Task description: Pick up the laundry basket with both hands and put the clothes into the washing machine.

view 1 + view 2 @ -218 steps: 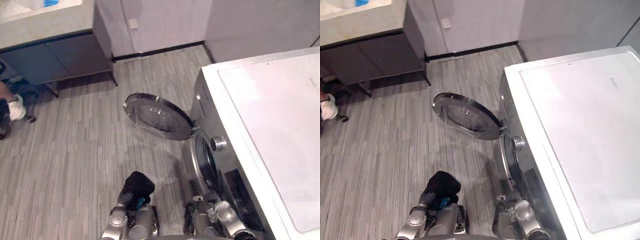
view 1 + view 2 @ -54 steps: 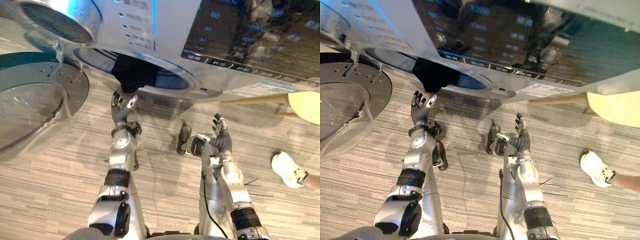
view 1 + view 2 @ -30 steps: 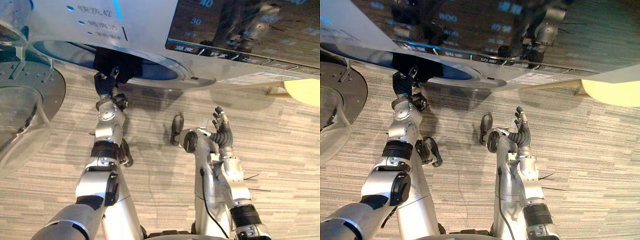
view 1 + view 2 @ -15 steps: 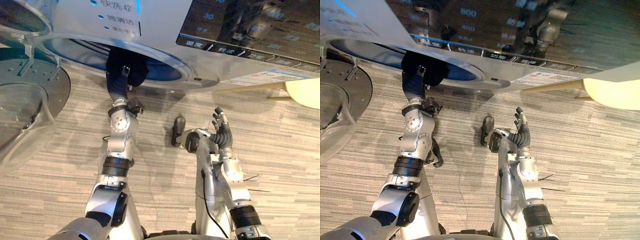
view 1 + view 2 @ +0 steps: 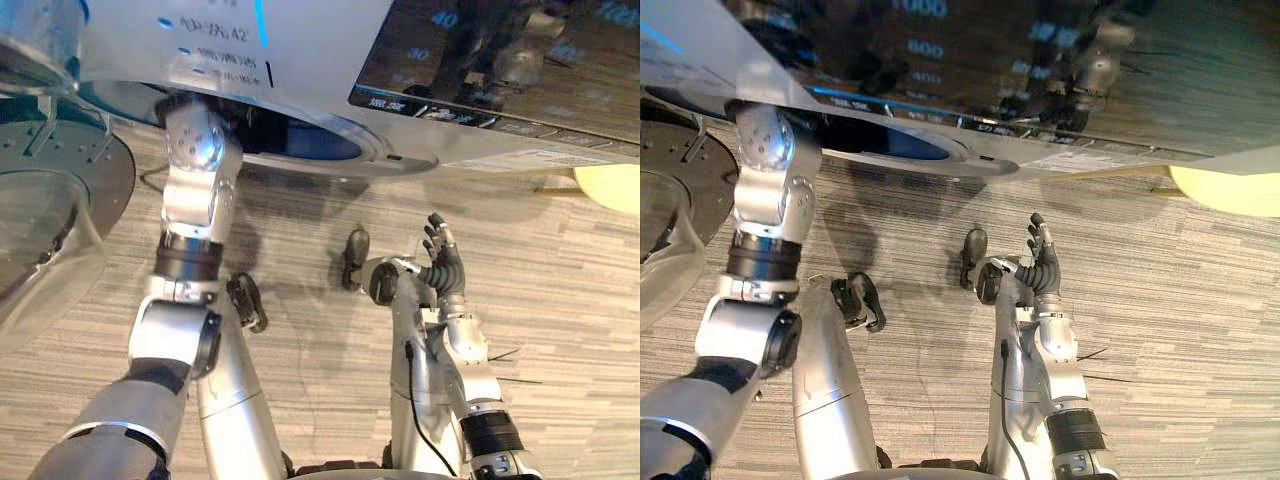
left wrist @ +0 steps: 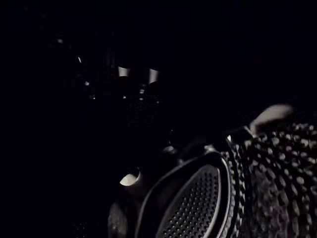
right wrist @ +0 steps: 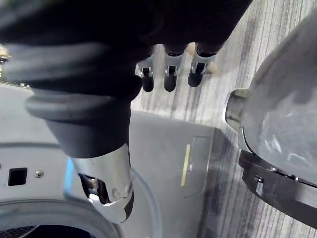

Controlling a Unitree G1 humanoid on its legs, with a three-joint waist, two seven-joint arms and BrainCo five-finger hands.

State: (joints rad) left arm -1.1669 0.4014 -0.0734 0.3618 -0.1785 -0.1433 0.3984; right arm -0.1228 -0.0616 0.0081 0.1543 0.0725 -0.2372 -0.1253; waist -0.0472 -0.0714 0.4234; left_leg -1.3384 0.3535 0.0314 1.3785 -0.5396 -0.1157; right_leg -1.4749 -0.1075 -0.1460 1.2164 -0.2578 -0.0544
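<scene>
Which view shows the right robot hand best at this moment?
The left eye view: the right robot hand stands whole above the floor, fingers relaxed. The right eye view shows the same. The right wrist view gives its dark cover and fingertips from close up.

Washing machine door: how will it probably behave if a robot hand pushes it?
The washing machine door would likely swing, not slide: it hangs open beside the drum opening. Its metal rim and glass bowl suggest it is rigid and heavy. The glass looks smooth, so probably slippery.
</scene>
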